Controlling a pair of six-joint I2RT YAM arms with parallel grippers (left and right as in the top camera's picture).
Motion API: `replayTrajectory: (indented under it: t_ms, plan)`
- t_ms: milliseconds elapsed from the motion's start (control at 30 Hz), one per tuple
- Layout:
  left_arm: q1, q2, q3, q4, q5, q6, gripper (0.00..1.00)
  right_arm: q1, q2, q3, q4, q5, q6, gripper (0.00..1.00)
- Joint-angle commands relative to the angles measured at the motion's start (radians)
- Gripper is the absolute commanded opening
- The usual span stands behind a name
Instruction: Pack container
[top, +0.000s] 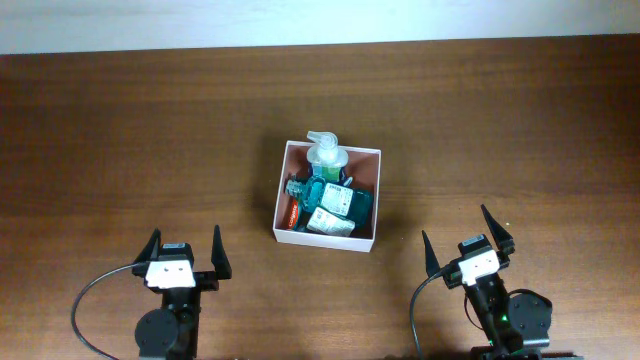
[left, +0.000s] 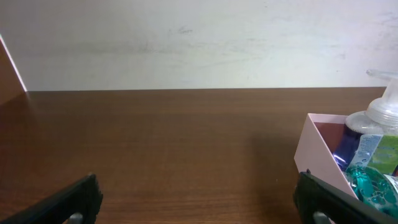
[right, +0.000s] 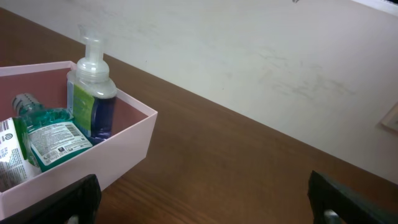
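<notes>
The container is a shallow square box with white walls and a pinkish inside, standing mid-table. It holds a clear pump bottle, a teal bottle, an orange item and a white packet. In the left wrist view the container lies at the right edge; in the right wrist view the container sits at the left with the pump bottle upright in it. My left gripper stands open near the front left, nothing between its fingers. My right gripper stands open to the container's lower right, also holding nothing.
The brown wooden table runs back to a white wall. Black cables loop beside each arm's base at the front edge.
</notes>
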Motion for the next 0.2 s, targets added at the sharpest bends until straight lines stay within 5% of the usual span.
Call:
replayTrajectory:
  t_ms: [0, 167]
  plan:
    - [0.006, -0.010, -0.009, 0.000, -0.004, 0.016, 0.99, -0.009, -0.010, -0.005, -0.004, -0.016, 0.008, 0.99]
    - [0.006, -0.010, -0.009, 0.000, -0.004, 0.016, 0.99, -0.009, -0.010, -0.005, -0.004, -0.016, 0.008, 0.99]
